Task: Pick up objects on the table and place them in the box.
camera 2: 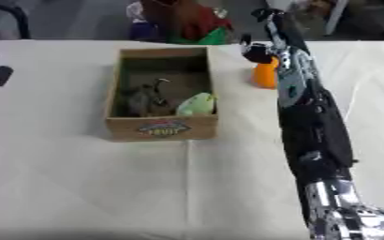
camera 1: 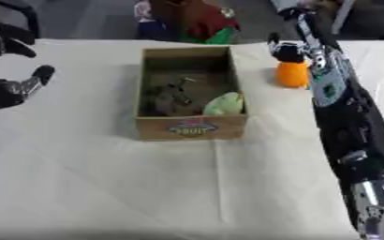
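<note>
The right hand (camera 1: 287, 50) reached toward an orange object (camera 1: 293, 74) right of the box (camera 1: 192, 127); the left hand (camera 1: 15, 86) rested with fingers released at the table's (camera 1: 105, 187) left edge

You've got one label in sight: a colourful sticker (camera 1: 193, 127) on the near front wall of the cardboard box (camera 1: 191, 125), at six o'clock from the box's middle. It carries a red and blue emblem over a line of yellow lettering, and the letters blur together but can be read as "FRUIT". No other text shows.
</note>
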